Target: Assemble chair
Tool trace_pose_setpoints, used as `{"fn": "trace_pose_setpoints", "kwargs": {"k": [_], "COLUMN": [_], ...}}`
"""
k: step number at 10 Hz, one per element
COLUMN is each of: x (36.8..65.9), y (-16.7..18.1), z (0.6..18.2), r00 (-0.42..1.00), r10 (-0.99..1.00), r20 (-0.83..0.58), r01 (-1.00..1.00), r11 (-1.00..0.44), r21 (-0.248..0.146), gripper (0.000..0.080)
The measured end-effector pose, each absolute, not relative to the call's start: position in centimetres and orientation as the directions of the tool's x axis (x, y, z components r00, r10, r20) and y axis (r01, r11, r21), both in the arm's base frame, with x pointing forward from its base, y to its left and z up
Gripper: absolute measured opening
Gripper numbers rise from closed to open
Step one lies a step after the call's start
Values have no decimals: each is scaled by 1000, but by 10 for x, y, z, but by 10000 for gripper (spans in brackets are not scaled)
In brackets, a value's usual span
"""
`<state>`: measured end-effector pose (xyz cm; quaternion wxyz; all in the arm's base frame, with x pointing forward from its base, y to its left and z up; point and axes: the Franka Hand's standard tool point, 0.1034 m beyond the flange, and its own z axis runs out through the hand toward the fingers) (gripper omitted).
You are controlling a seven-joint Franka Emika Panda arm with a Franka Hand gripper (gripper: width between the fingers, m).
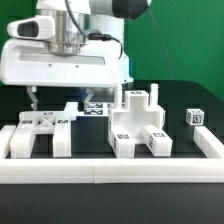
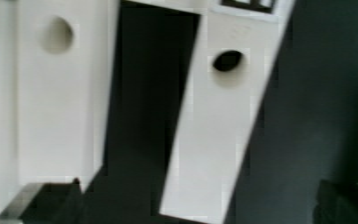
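Note:
In the exterior view the chair parts stand on the black table. A low white frame piece (image 1: pixel 40 135) with tags is on the exterior view's left. A chunky white block assembly (image 1: pixel 138 125) is in the middle, and a small tagged cube (image 1: pixel 196 117) on the right. My gripper (image 1: pixel 50 100) hangs just above the frame piece. In the wrist view my gripper (image 2: pixel 202 207) is open, with its dark fingertips (image 2: pixel 48 203) far apart. A long white bar (image 2: pixel 220 120) with a round hole lies between them, untouched. A second bar (image 2: pixel 51 90) with a hole lies beside it.
The marker board (image 1: pixel 95 108) lies flat behind the parts. Long white border rails (image 1: pixel 110 168) run along the front and sides of the work area. A green curtain hangs at the back.

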<state>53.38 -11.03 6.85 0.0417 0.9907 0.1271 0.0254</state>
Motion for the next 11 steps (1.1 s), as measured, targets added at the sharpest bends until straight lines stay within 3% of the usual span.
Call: {"fn": "trace_pose_setpoints", "kwargs": {"k": [7,11], "x": [540,540], "y": [-88,-119], "z": [68,71], "r00": [965,971], "r10": [258,239], "r20": [43,14], "r01": [254,238], "r11": [-964,-969], "r21": [78,64], "gripper": [649,649]}}
